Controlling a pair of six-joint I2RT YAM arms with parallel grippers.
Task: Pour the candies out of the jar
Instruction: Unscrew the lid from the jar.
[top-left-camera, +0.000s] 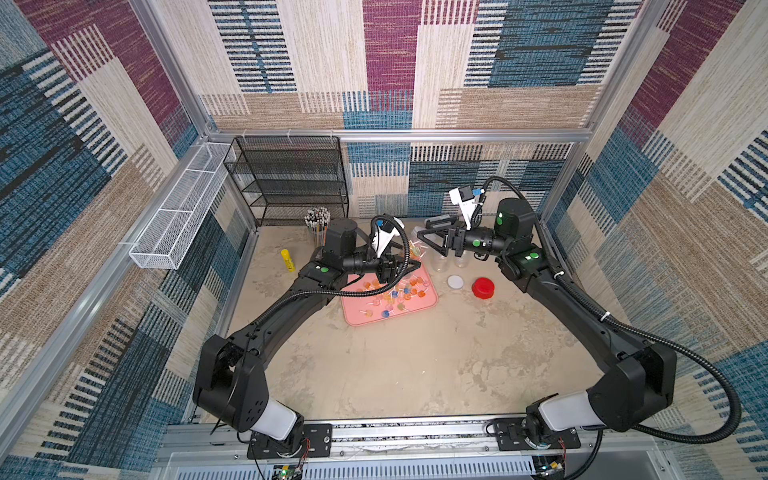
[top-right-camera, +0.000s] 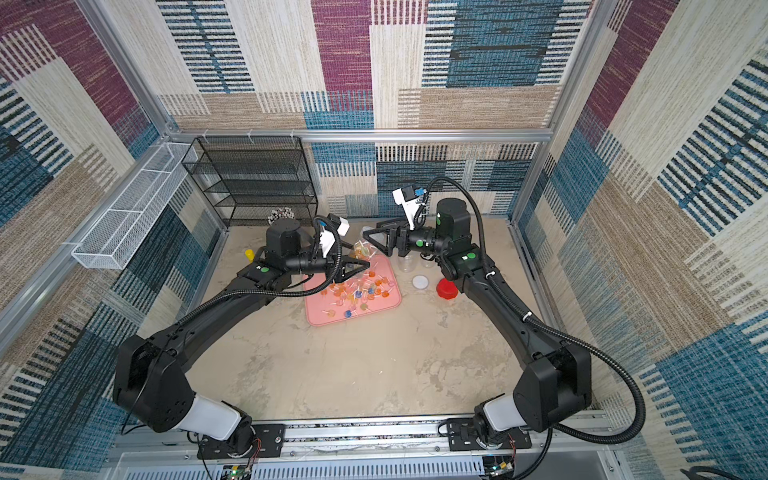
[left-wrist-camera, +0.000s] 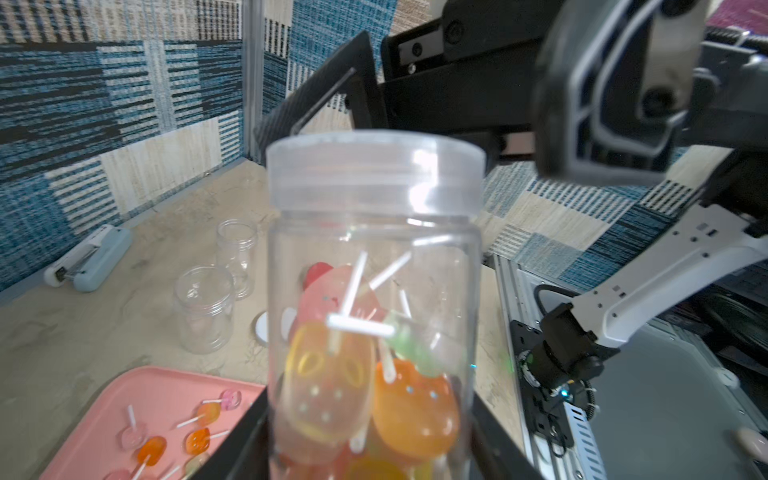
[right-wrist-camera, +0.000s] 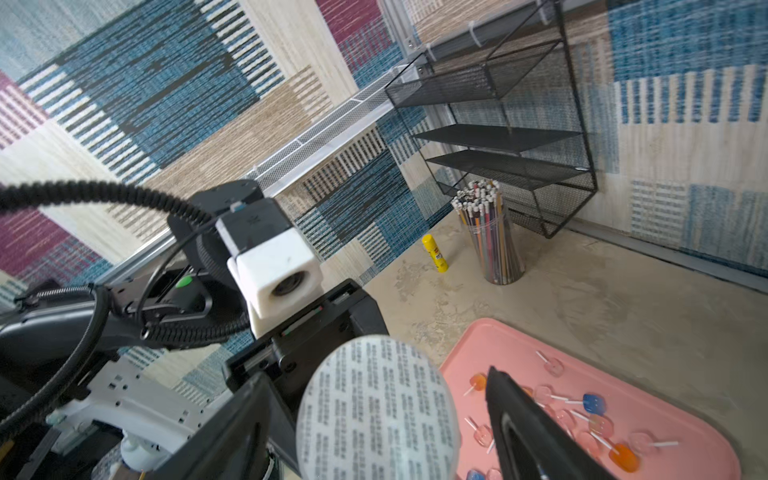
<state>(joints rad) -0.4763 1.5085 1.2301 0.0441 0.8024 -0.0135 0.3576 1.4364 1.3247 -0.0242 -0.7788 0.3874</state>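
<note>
Left jaws clamped on the lower body of the clear jar (left-wrist-camera: 374, 291). Its clear lid (left-wrist-camera: 374, 170) is on, and candies (left-wrist-camera: 411, 407) are heaped inside at the gripped end. Right jaws stand apart, one on either side of the lid; no firm contact visible.

In both top views the jar sits near frame centre, by the far right corner of the pink tray (top-left-camera: 357, 318), where loose lollipops (top-left-camera: 399, 295) lie scattered.

Right of the tray on the table (top-left-camera: 415, 374): two empty jars (top-left-camera: 440, 262), white disc (top-left-camera: 455, 282), red cap (top-left-camera: 483, 288).

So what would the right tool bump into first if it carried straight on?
Most likely the lid of the jar: it sits between the right tool's open fingers.
</note>
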